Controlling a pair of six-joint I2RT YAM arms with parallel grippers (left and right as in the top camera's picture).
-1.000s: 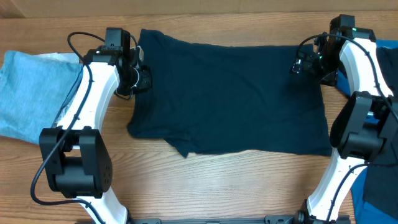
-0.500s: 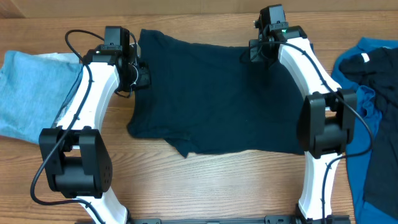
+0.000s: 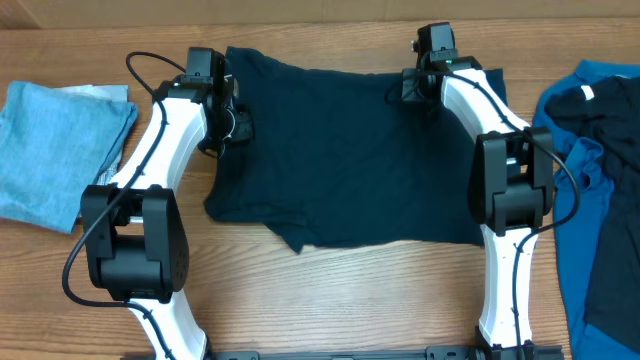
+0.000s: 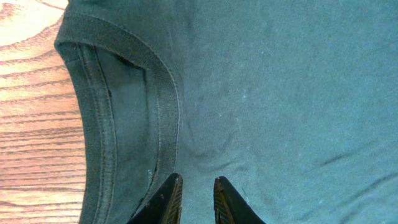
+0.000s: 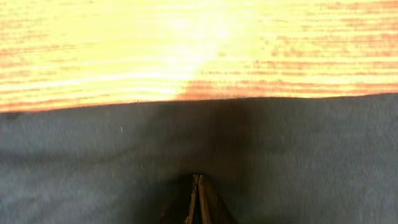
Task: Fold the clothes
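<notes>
A very dark navy shirt (image 3: 360, 160) lies spread flat across the middle of the table. At its left edge my left gripper (image 3: 235, 125) hovers over the ribbed collar (image 4: 163, 106). Its fingers stand a narrow gap apart (image 4: 196, 182), with flat cloth showing between them and nothing pinched. My right gripper (image 3: 412, 88) is at the shirt's far edge. In the right wrist view its tips (image 5: 198, 178) are pressed together, dug into the dark fabric (image 5: 93, 155) just short of the hem, and a small pucker shows there.
A light blue garment (image 3: 55, 145) lies folded at the far left, with a pale one peeking out beneath it. A royal blue garment (image 3: 600, 90) and a black one (image 3: 610, 200) are heaped at the right edge. Bare wood (image 3: 350, 300) runs along the front.
My right arm swung from the shirt's right edge to its far edge, and its jaws went from wide open to shut. My left gripper shifted slightly right over the collar and parted a little.
</notes>
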